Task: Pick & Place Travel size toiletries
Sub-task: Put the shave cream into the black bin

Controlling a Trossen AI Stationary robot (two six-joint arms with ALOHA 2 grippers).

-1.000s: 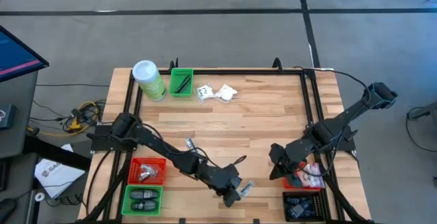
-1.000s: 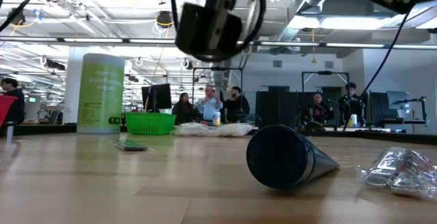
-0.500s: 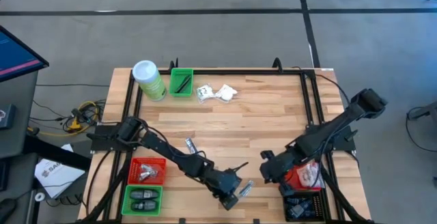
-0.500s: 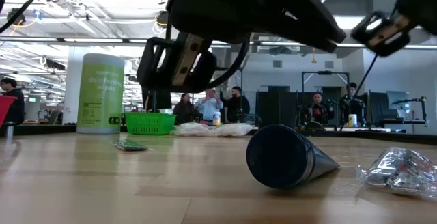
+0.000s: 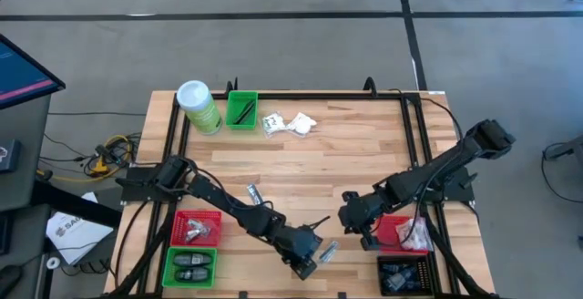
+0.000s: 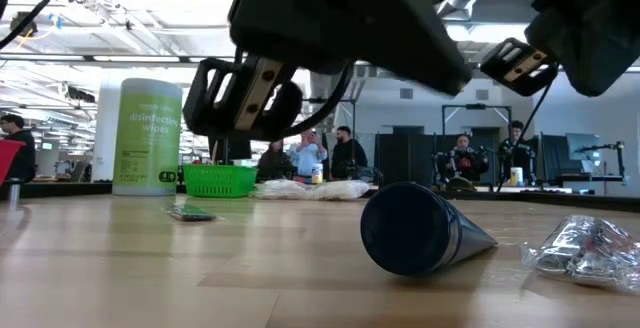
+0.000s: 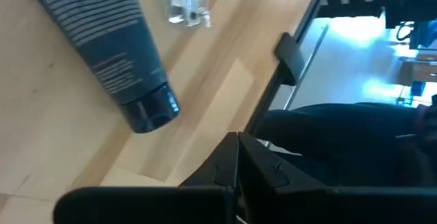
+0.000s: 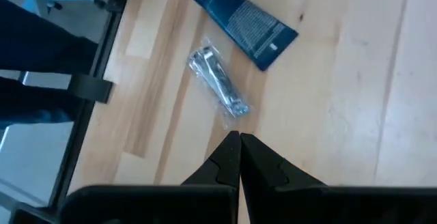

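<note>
Two grippers, both with fingers pressed together and holding nothing. The left gripper (image 5: 307,264) hangs over the front middle of the table (image 5: 355,153), just beside a dark blue tube (image 7: 109,46) and a clear-wrapped silvery packet (image 7: 186,2). The right gripper (image 5: 349,215) sits a little to the right of them, and its wrist view looks down on the same tube (image 8: 242,20) and packet (image 8: 220,82), which lie close together, side by side and not touching.

The tube looks light and soft-walled, likely to squash under a hard pinch and to roll on its round body; the best hold is probably across the mid-body or at the stiffer cap end (image 7: 150,109). The flat crimped tail would slip.

The packet looks very light, crinkly and slick. It lies flat on the wood, so fingers would need to open and straddle its narrow width near the middle.

White sachets (image 5: 290,123) lie near the back edge, well apart from both arms, beside a green bin (image 5: 242,110) and a green canister (image 5: 199,107). These look soft and flimsy too.

Red bins (image 5: 197,229) and other bins line the front corners; which one takes the tube cannot be told.
</note>
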